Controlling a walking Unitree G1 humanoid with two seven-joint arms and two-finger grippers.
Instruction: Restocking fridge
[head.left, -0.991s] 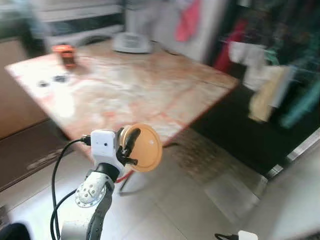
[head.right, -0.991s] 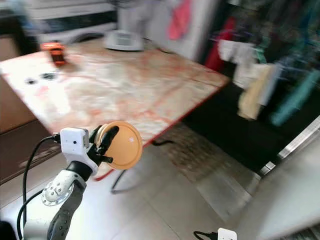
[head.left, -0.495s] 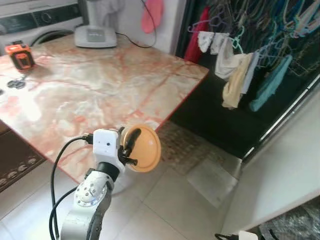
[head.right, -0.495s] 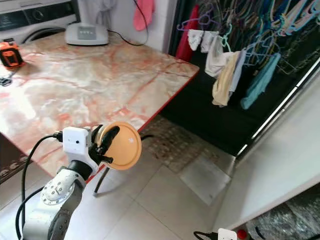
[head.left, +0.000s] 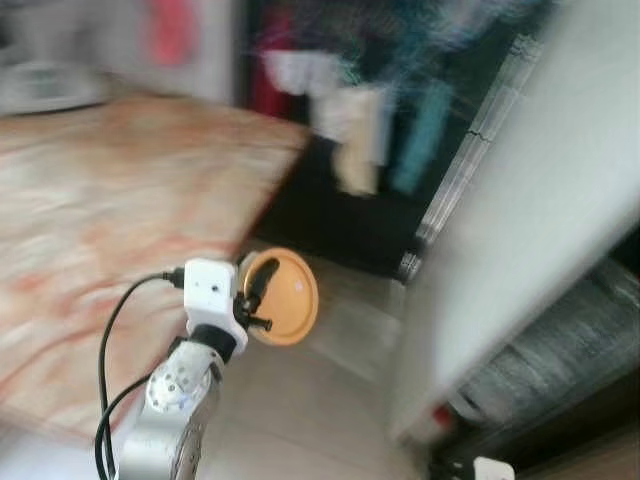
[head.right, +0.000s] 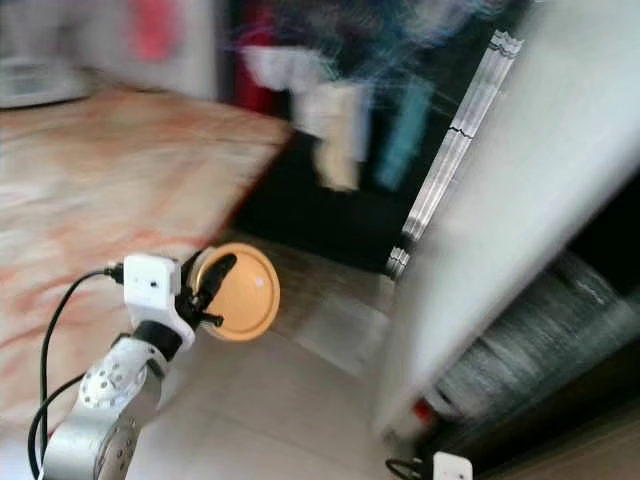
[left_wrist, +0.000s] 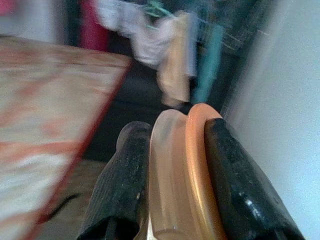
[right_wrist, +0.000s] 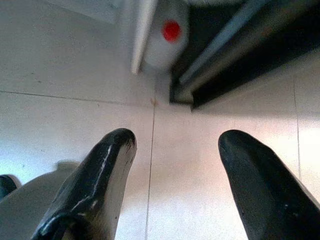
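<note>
My left gripper (head.left: 262, 297) is raised in front of me, shut on a round orange lidded container (head.left: 286, 298) held on edge. In the left wrist view the two black fingers (left_wrist: 122, 177) clamp the orange container (left_wrist: 187, 185) from both sides. My right gripper (right_wrist: 172, 165) hangs low over the pale floor tiles, open with nothing between its fingers. A tall white panel (head.left: 520, 200), perhaps the fridge door, stands at the right; the views are blurred.
A marble table (head.left: 110, 210) with a red edge lies to the left. Clothes on hangers (head.left: 370, 110) hang in a dark opening behind. A white bottle with a red cap (right_wrist: 167, 37) stands on the floor by the panel's foot. Tiled floor (head.left: 320, 400) lies ahead.
The whole view has swung to the right: the table slid left and the white panel came in at the right. The left gripper still holds the orange container the same way.
</note>
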